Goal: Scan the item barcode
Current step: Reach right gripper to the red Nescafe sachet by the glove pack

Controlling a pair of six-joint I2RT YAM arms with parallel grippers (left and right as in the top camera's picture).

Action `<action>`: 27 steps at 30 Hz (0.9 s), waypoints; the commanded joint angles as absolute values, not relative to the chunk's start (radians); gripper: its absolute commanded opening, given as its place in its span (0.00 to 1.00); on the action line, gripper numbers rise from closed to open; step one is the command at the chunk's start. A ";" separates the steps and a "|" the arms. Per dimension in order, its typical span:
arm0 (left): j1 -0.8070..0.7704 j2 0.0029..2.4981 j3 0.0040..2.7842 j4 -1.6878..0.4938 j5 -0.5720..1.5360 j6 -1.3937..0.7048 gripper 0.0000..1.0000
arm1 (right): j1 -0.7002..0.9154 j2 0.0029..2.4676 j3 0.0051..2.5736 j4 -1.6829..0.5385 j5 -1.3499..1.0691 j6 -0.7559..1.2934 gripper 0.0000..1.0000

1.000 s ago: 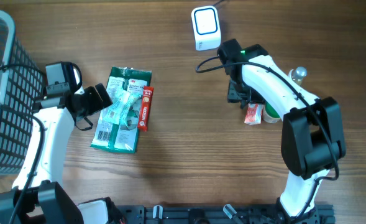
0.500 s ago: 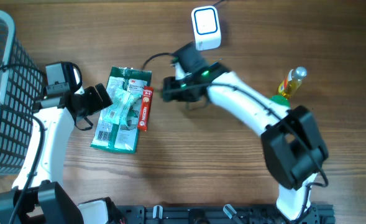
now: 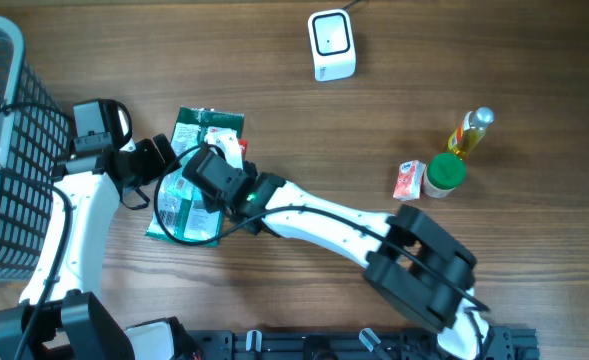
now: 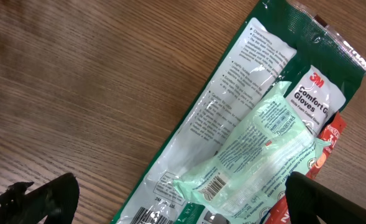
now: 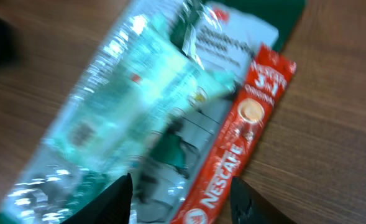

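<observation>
Wooden tabletop (image 3: pixel 304 130); red coffee sachet (image 5: pixel 251 118) lying against glove packet (image 4: pixel 232 143), left of centre. Right tool (image 5: pixel 181 205) half-spread, empty, above sachet's end, straddling its width; left tool (image 4: pixel 183 202) wide, beside packet.

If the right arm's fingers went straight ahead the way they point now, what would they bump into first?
Most likely the red Nescafé stick, lying between the open fingers of the right gripper, against the green glove packet. The view is blurry, so the packet's edge might be met at once too.
</observation>
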State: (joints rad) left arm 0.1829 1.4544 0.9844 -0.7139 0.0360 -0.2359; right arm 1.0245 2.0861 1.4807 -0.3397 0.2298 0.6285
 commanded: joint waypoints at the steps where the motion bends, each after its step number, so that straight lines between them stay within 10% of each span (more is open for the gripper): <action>1: 0.179 1.457 0.980 -0.714 0.044 -0.216 1.00 | 1.021 2.143 1.480 -0.341 0.265 0.639 0.51; 27: 0.179 1.457 0.980 -0.714 0.044 -0.216 1.00 | 0.951 2.185 1.480 -0.487 0.216 0.639 0.41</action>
